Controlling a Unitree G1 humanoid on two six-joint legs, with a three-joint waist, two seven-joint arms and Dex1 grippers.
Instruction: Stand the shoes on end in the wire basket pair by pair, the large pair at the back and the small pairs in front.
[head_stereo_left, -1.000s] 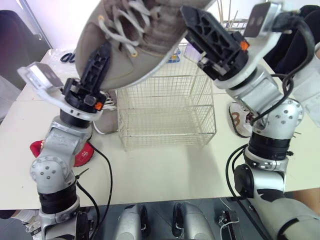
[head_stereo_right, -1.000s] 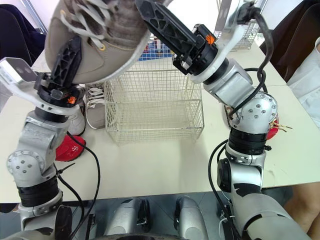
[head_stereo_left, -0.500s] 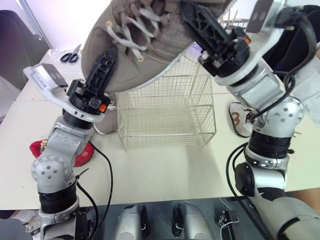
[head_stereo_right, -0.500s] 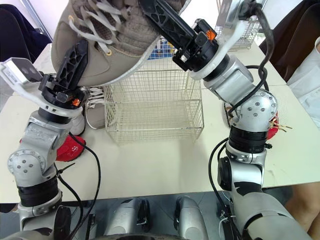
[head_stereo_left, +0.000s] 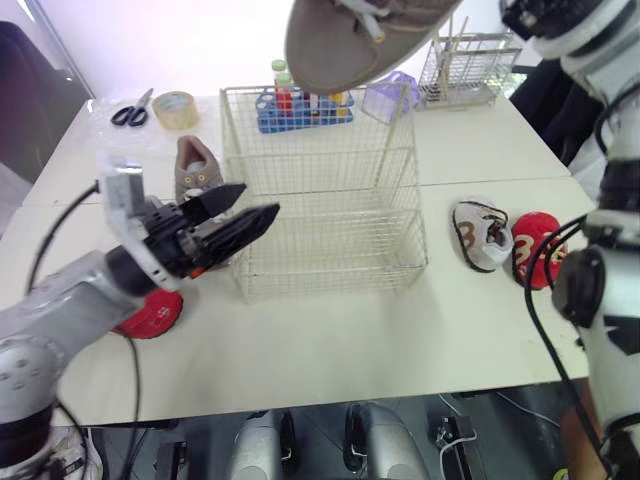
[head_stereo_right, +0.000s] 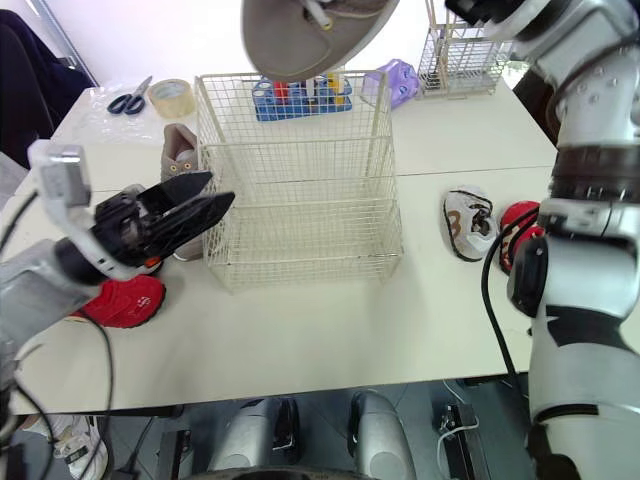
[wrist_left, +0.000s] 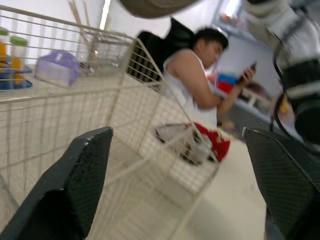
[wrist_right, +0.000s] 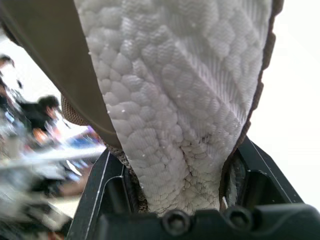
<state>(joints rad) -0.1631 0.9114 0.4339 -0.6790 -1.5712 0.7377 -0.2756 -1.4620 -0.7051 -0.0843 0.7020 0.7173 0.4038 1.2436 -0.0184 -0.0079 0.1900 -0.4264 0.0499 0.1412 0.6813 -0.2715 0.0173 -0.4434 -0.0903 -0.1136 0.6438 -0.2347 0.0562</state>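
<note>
We see the large taupe shoe (head_stereo_left: 360, 40) held high above the wire basket (head_stereo_left: 322, 93), a boxy cage of thin cream-coated mesh on the matte white table (head_stereo_left: 350, 340). Our right gripper (wrist_right: 175, 172) clamps the shoe at its white foam sole, which is pebbled in small rounded cells (black fingers press on both sides). Our left gripper (head_stereo_left: 258, 200) hovers just beside the basket's left wall, its tapered fingers spread and empty. A second taupe shoe (head_stereo_left: 195, 165) and a red shoe (head_stereo_left: 150, 315) lie left of the basket. A small white shoe (head_stereo_left: 480, 235) and a small red shoe (head_stereo_left: 535, 250) lie side by side on its right.
</note>
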